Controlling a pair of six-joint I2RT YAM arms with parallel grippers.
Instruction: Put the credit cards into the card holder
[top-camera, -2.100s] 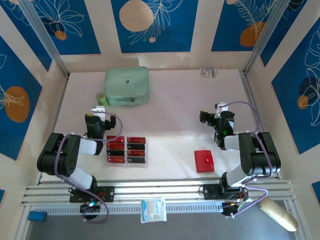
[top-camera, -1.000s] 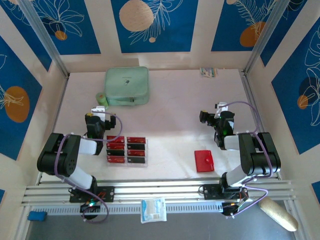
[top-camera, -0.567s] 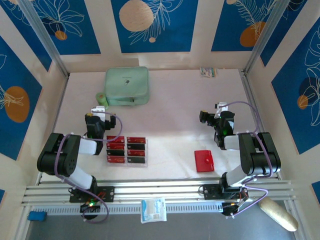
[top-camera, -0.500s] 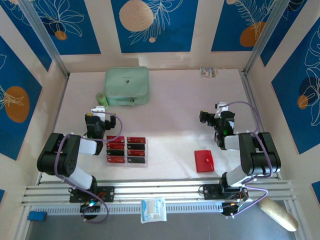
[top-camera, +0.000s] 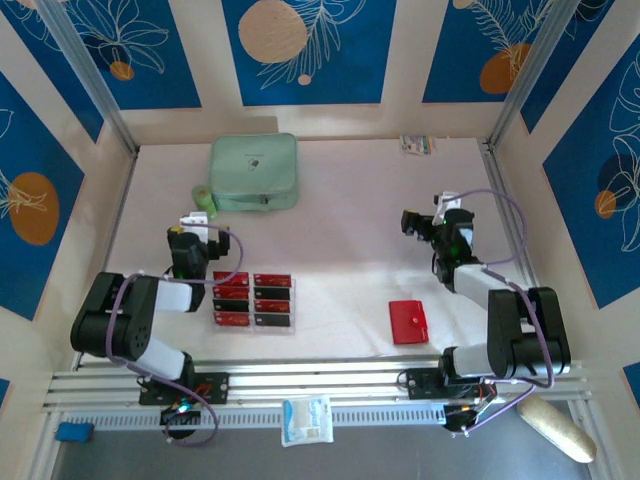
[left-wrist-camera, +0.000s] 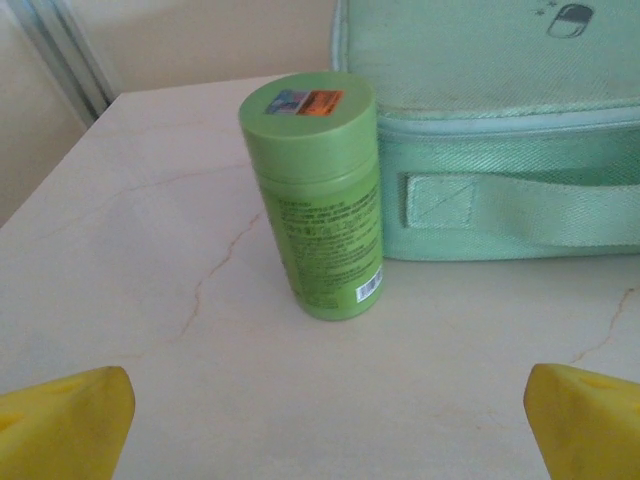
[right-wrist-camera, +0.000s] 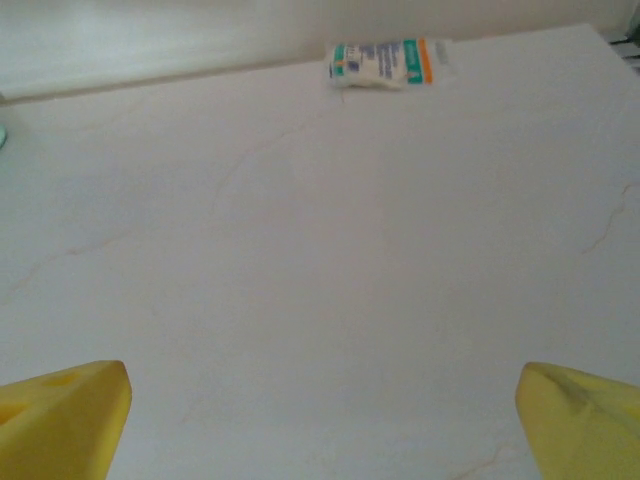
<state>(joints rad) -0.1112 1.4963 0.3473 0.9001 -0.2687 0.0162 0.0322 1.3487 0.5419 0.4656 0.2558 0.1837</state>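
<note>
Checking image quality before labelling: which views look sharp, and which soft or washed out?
Top external: evenly lit, credit cards small but distinct. Left wrist: green bottle sharp, fine print unreadable. Right wrist: table washed out, far packet soft.

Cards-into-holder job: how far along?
Done: nothing; the credit cards all lie in rows on the table, apart from the card holder. In hand: nothing; left gripper and right gripper are open, nothing between the fingers. Left: every card.
</note>
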